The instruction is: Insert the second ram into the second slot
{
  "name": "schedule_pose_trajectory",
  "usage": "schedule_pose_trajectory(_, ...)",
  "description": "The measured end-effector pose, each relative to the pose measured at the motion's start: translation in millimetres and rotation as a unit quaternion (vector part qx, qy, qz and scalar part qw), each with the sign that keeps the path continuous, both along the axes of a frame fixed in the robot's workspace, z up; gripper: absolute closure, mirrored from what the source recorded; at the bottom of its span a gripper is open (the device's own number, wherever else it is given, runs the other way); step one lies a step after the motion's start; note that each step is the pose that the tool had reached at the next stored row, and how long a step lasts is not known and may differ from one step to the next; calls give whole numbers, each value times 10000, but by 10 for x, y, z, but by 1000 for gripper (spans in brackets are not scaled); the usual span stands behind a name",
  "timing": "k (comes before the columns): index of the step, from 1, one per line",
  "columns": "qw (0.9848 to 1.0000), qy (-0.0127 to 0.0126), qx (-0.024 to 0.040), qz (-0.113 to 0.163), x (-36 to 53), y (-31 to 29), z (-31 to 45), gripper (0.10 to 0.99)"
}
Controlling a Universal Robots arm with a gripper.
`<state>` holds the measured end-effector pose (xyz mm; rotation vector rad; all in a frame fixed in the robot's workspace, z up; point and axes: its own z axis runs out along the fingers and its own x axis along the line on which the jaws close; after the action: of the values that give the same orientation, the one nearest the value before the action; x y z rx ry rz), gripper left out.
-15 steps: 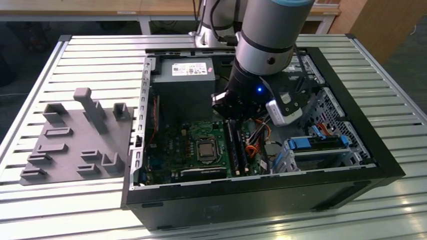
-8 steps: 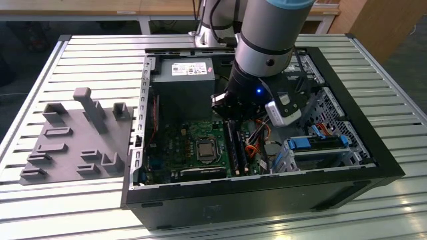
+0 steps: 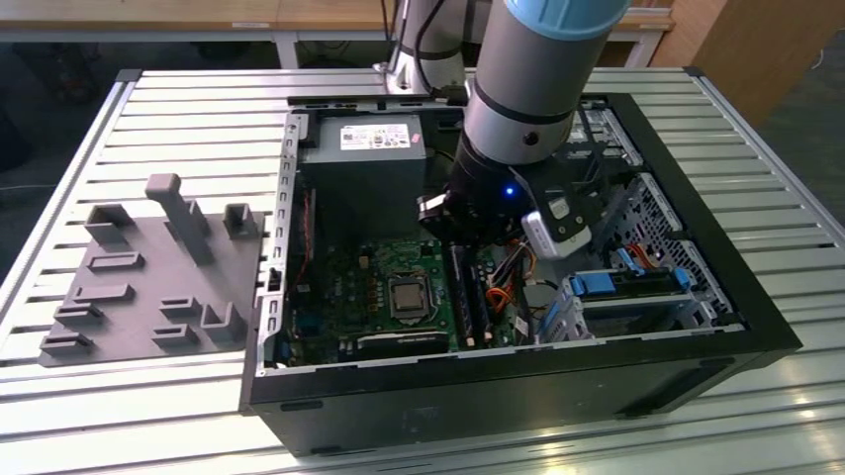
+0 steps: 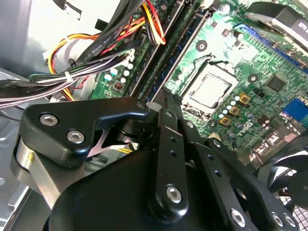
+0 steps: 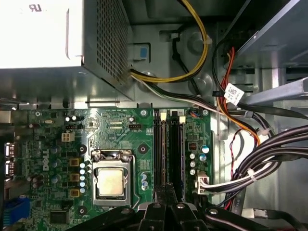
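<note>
The open PC case [image 3: 660, 341] lies on its side on the slatted worktop [image 3: 185, 109]. Inside it sit the green motherboard [image 3: 376, 297], the grey power supply [image 3: 363, 163] at 12 o'clock from the board, and a drive bay with blue clips [image 3: 634, 287] at 3 o'clock. A bundle of coloured cables [image 5: 250, 144] runs between the bay and the board. In the middle of the board is the CPU socket [image 5: 110, 180] (metal lid, bare, no cooler).

The arm [image 3: 528, 109] reaches down into the case, and the gripper [image 5: 166, 192] is low over the black RAM slots [image 5: 168, 144], at 3 o'clock from the socket in the first wrist view. The slots look filled with dark strips, but I cannot tell which one is the second ram, nor if the jaws pinch it or are spread, since the linkage hides the tips in both wrist views.

Outside the case, at 9 o'clock in the exterior view, a grey fixture tray [image 3: 145, 287] rests on the worktop.
</note>
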<state>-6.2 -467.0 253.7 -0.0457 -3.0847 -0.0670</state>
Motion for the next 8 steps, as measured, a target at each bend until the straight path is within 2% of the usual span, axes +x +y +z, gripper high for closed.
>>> schedule_pose_trajectory(3,10000,0,1,0,0,1,-5,976)
schedule_pose_trajectory(8,10000,0,1,0,0,0,-78,976)
